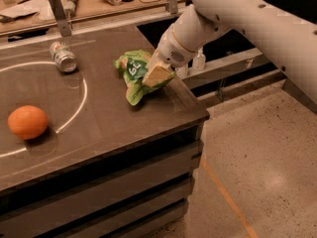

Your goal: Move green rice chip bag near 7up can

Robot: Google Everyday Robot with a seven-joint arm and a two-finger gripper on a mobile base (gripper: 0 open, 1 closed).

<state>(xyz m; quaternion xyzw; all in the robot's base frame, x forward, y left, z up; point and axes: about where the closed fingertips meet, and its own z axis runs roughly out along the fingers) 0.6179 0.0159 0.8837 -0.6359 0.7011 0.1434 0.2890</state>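
The green rice chip bag (pixel 132 74) is crumpled light-green foil with a darker green panel and white lettering. It sits near the right edge of the dark table top (pixel 99 123). My gripper (pixel 154 76) is on the bag's right side, shut on it, and one tan finger pad (pixel 157 75) presses against the foil. The 7up can (pixel 63 57), silvery with green and red marks, lies on its side at the far left of the table, well apart from the bag.
A round orange fruit (pixel 27 122) rests at the left front beside a white painted arc (pixel 79 100). A wooden counter (pixel 94 4) with clutter runs along the back. A clear pump bottle (pixel 199 59) stands behind my arm. Speckled floor lies to the right.
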